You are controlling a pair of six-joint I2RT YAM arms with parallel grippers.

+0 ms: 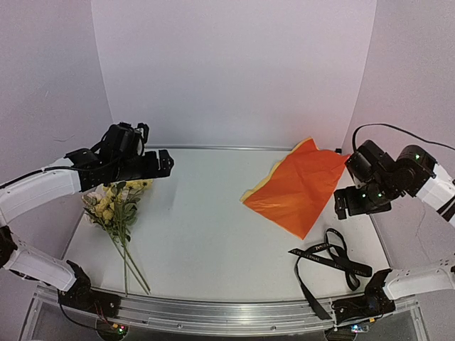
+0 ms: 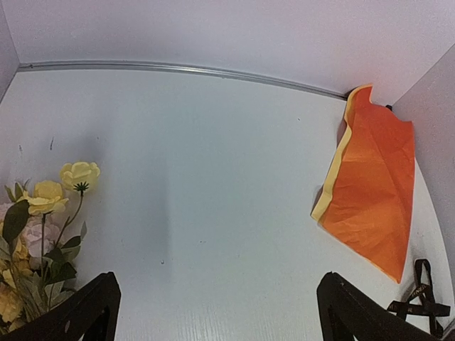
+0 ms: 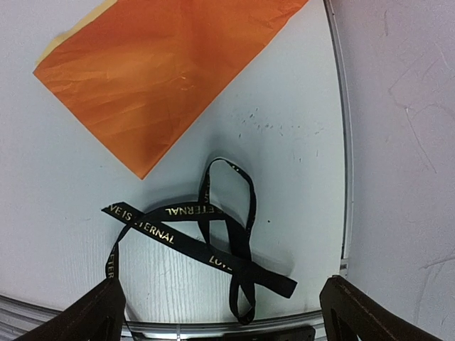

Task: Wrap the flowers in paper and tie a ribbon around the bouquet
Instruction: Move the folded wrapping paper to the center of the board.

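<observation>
The flowers [image 1: 114,206], pale yellow blossoms on long green stems, lie at the table's left with stems toward the front edge; they also show at the lower left of the left wrist view [image 2: 43,213]. My left gripper [image 1: 162,163] [image 2: 220,305] hovers open just behind them, holding nothing. The orange paper [image 1: 302,186] [image 2: 373,192] [image 3: 163,71] lies flat at the back right, its far corner curling up the wall. The black ribbon [image 1: 330,259] [image 2: 419,302] [image 3: 213,234] lies looped at the front right. My right gripper [image 1: 352,202] [image 3: 224,312] hangs open above the ribbon. No wrapped bouquet is in view.
White walls close in the table at the back and both sides. A metal rail [image 1: 227,312] runs along the front edge, and the arm bases stand at its left and right ends. The right wall [image 3: 398,142] is close beside the ribbon.
</observation>
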